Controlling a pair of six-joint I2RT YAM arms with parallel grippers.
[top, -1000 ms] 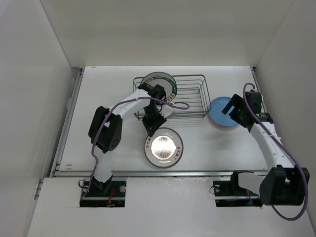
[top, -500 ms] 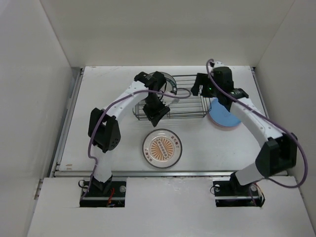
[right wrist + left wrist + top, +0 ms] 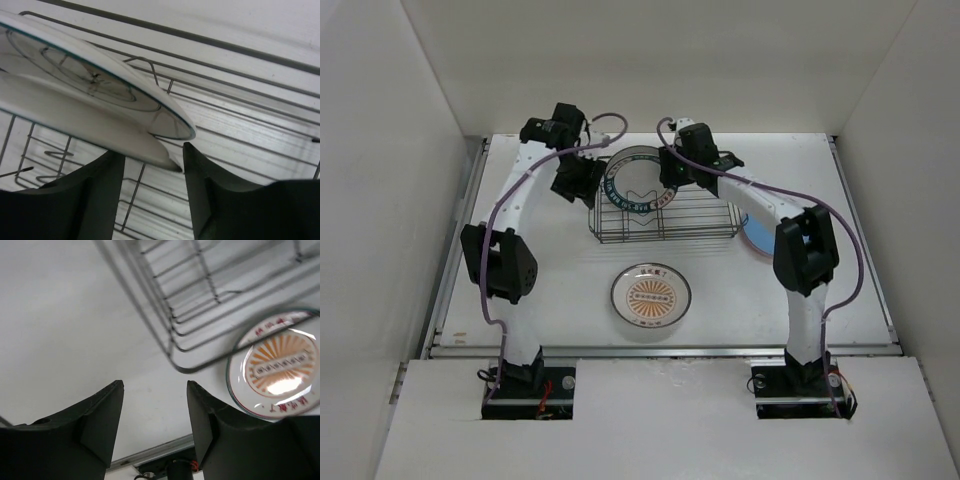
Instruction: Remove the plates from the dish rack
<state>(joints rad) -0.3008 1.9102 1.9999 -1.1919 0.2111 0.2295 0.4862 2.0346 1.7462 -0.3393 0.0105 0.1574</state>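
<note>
The dark wire dish rack stands at the table's back middle. A white plate with a dark-green lettered rim leans in its left end. In the right wrist view two plates lean together: a green-edged one and a white one under it. My right gripper is open, its jaws either side of the white plate's rim. My left gripper is open and empty beside the rack's left end. The orange-patterned plate lies on the table. A blue plate lies right of the rack, partly hidden.
White walls close in the table on the left, back and right. The rack's front left corner shows in the left wrist view. The table's metal front edge runs in front of the arm bases.
Both arms have swung to the rack's back. The left gripper left the orange-patterned plate on the table. The right gripper left the blue plate and came to the plates in the rack.
</note>
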